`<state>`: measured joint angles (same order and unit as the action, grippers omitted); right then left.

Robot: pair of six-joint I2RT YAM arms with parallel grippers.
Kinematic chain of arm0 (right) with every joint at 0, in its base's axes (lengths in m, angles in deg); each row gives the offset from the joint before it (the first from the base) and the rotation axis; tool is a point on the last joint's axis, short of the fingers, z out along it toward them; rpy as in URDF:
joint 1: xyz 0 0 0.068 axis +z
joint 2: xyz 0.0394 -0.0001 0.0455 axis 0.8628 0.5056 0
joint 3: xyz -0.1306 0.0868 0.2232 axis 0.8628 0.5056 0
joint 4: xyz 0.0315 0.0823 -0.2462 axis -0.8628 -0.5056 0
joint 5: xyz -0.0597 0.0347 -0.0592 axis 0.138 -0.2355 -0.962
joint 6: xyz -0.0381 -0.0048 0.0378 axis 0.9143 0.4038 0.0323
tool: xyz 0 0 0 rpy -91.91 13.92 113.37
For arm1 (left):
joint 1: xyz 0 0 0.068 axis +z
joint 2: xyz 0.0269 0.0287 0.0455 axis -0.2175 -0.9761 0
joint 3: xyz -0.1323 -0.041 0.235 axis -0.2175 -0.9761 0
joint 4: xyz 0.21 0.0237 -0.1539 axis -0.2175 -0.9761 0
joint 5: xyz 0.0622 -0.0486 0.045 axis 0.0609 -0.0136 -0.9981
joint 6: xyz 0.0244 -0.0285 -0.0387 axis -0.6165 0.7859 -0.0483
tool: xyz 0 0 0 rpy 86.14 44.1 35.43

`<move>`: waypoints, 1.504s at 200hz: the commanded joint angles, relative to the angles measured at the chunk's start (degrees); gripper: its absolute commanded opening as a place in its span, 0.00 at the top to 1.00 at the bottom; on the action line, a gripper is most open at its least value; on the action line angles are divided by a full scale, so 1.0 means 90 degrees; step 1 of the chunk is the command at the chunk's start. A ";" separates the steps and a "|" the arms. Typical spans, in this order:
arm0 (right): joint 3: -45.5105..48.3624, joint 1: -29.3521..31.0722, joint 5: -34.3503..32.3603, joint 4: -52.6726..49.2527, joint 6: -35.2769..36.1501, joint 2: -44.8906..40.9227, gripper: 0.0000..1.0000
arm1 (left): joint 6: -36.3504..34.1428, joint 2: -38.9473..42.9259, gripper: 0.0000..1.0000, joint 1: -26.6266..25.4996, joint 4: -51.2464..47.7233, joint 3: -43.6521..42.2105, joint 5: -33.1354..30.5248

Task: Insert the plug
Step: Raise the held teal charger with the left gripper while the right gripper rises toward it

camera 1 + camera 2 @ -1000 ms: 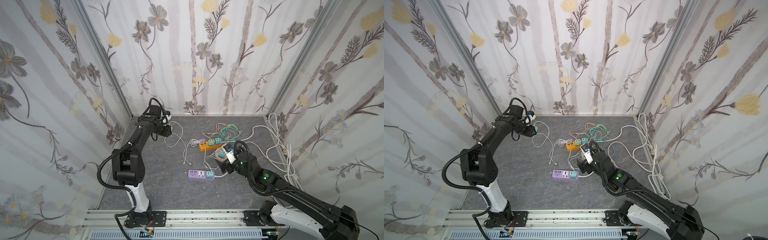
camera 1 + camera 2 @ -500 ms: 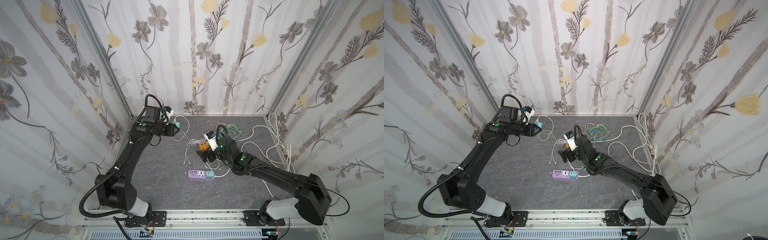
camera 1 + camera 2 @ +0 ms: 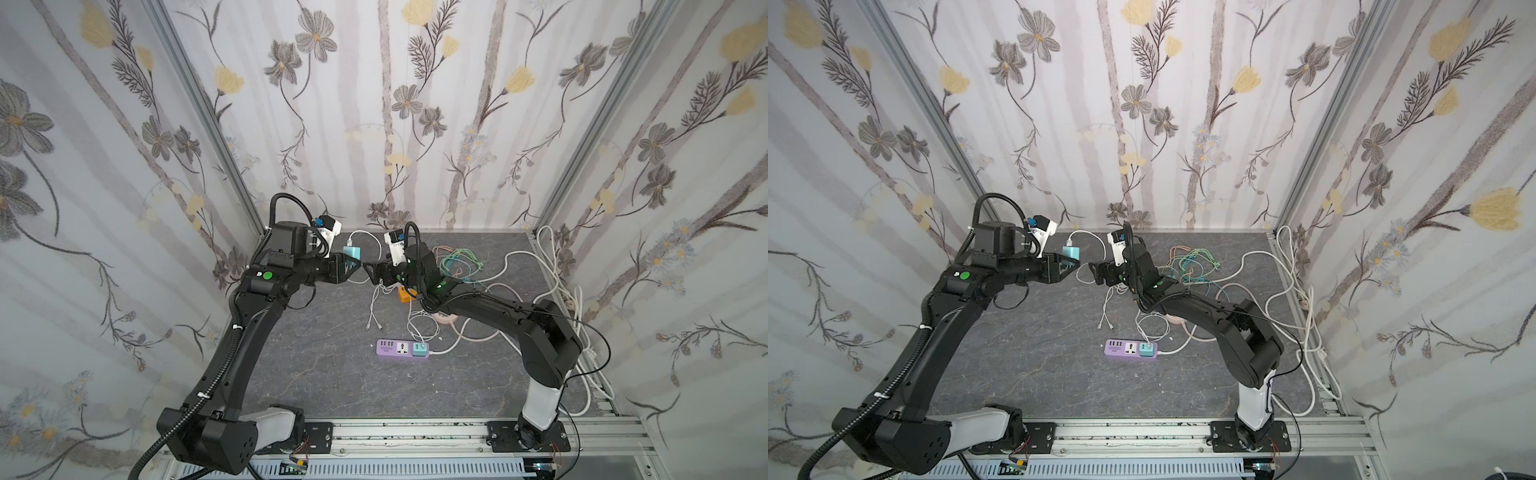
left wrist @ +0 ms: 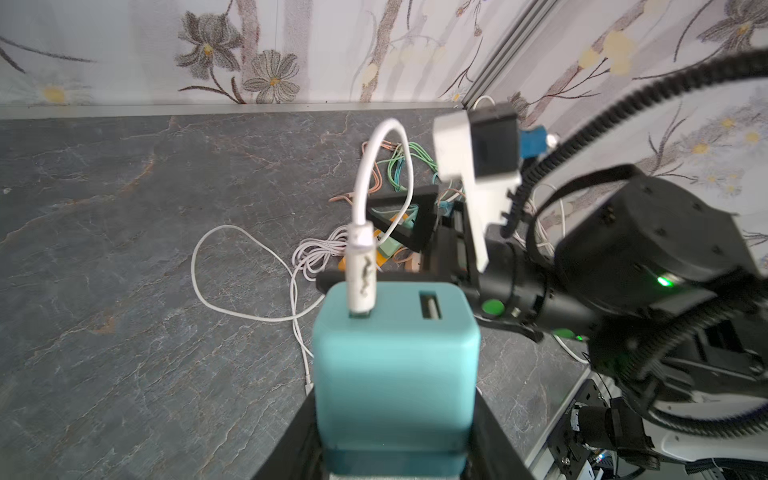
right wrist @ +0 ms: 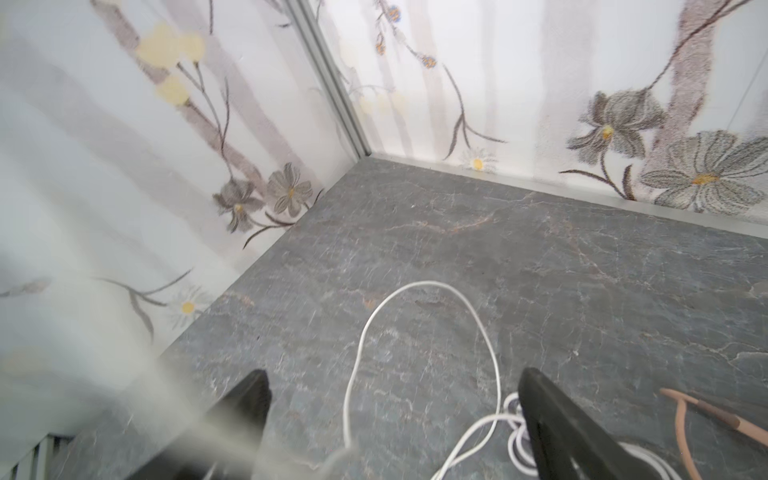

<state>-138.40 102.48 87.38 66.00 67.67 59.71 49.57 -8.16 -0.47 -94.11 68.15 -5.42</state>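
- Left gripper is clamped on the teal USB charger, aloft near the back wall, with a white cable plugged into one port.
- Right gripper faces it, jaws apart, empty.
- A grasp of the white cable looks likely next (my reading): take the cable with the right gripper while the left keeps hold of the charger.

Grey stone-look floor w/ floral wallpaper walls on 3 sides; aluminium rail runs along the bottom edge in both top views. Right of centre: tangle of thin green/orange wires, small orange block just lower-left of it, partly hidden, & a pinkish round item below that. Thick white cord loops down the floor's right edge, by the wall.
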 commanded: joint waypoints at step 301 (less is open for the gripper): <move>-0.5446 -0.0672 0.0930 -0.0786 0.1215 0.2114 0.64 | -0.0898 -0.0277 1.00 0.0005 -0.0594 0.1259 -0.2413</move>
<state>-193.37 96.40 94.84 61.74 78.19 79.70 40.61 -8.78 -0.45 -99.31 81.33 -28.07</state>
